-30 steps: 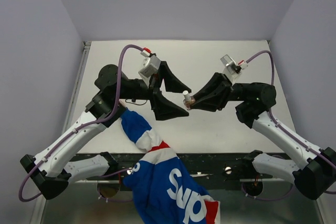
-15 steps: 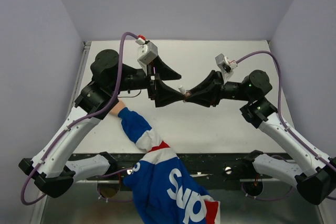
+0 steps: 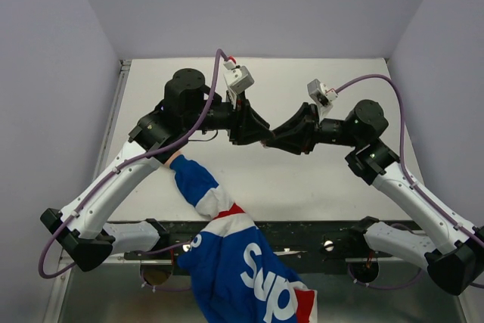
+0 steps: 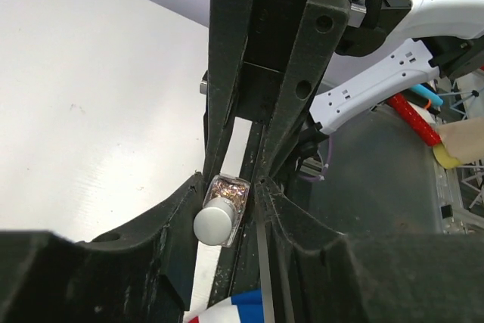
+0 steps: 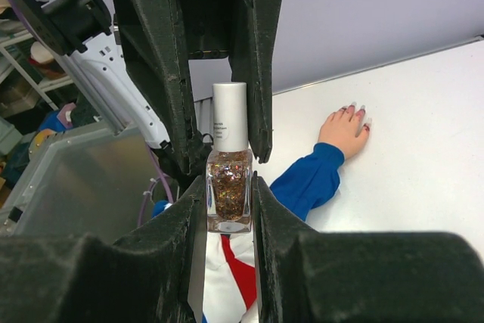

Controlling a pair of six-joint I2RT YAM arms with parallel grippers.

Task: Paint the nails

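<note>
A small clear bottle of glittery pinkish-brown polish [image 5: 229, 200] stands upright between my right gripper's [image 5: 229, 184] fingers, which are shut on its glass body. Its white cap [image 5: 230, 116] sits between my left gripper's [image 4: 229, 181] narrowed fingers. One finger touches the cap [image 4: 214, 223] and a thin gap shows on the other side. Both grippers meet above the table's middle [image 3: 266, 138]. The hand [image 5: 344, 132] lies flat on the white table, its pink-red nails [image 5: 354, 109] pointing away. From the top, the left arm hides most of the hand [image 3: 173, 159].
The blue, white and red sleeve [image 3: 227, 240] runs from the near edge up to the hand, under the left arm. The white tabletop [image 3: 325, 179] is walled by grey panels on three sides. A black rail [image 3: 325, 228] holds both arm bases.
My left arm swung right and brought its wide-open gripper over the bottle's cap, and the jaws have narrowed round it. My right gripper kept hold of the bottle, shifting slightly.
</note>
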